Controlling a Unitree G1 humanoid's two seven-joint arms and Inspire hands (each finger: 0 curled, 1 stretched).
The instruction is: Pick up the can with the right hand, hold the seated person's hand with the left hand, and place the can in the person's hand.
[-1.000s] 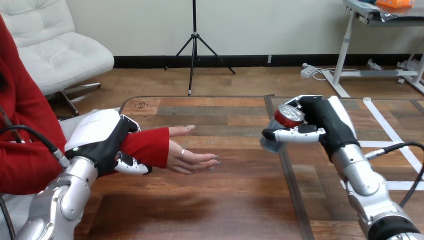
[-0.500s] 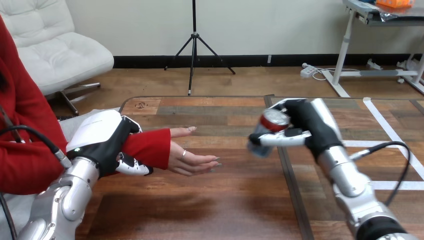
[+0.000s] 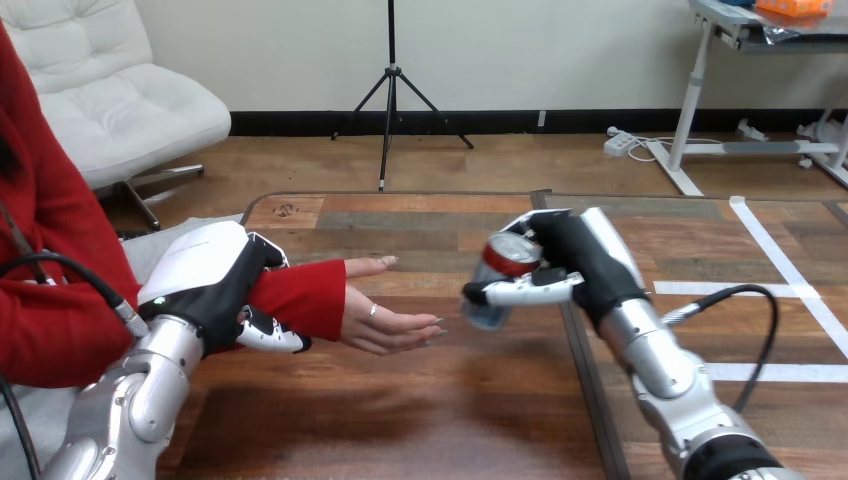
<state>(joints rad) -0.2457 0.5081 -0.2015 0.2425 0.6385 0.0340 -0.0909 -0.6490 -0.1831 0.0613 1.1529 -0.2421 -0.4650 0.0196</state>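
Right hand (image 3: 585,262) is closed round the can (image 3: 498,283), carried near the person's hand (image 3: 385,320), whose wrist (image 3: 300,296) is clasped by the left hand (image 3: 212,283); lowering into the person's hand is needed next.

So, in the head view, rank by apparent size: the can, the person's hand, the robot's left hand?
1. left hand (nearest the camera)
2. person's hand
3. can, partly hidden by the right hand

We saw a wooden desk (image 3: 400,420) of brown planks. A dark seam (image 3: 593,400) ran across it from front to back, and white tape lines (image 3: 800,372) marked its right part.
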